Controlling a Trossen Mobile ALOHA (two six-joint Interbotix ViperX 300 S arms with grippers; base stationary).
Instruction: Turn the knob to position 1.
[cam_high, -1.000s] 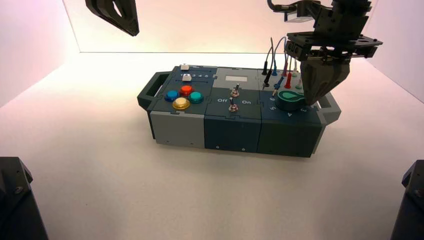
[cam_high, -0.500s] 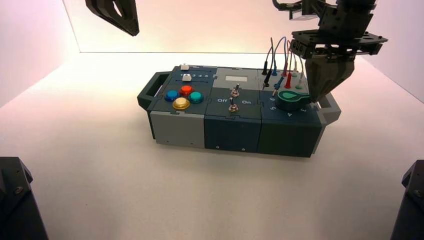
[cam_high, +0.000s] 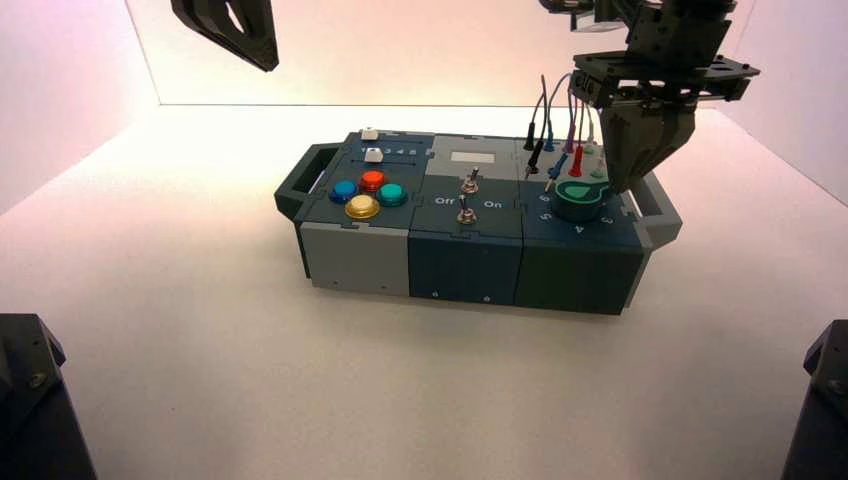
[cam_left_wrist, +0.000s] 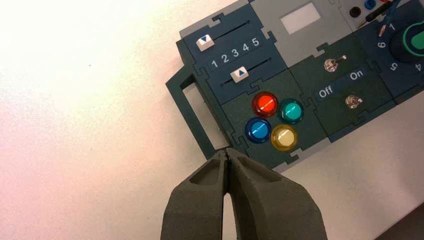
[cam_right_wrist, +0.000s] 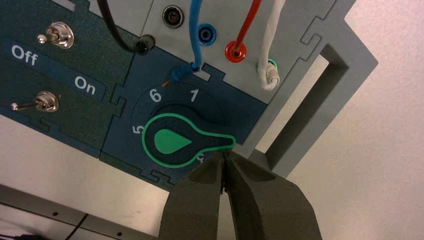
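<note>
The right hand (cam_right_wrist: 226, 159), fingers pressed together, sits just beside the pointed tip of the green teardrop-shaped rotary knob (cam_right_wrist: 175, 142) at the box's right end; the tip points away from the printed 1 (cam_right_wrist: 194, 94). Nudging that tip sideways toward 1 with light, steady contact looks best; the left hand (cam_left_wrist: 228, 156), also pressed together, hangs idle beyond the box's left end.

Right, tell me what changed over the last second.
The right tool, shut, shifted slightly toward the box's back, pushing the knob's tip round from the right edge toward the back. The left tool stayed parked, shut, above the box's left end; buttons, switches and sliders are unchanged.
</note>
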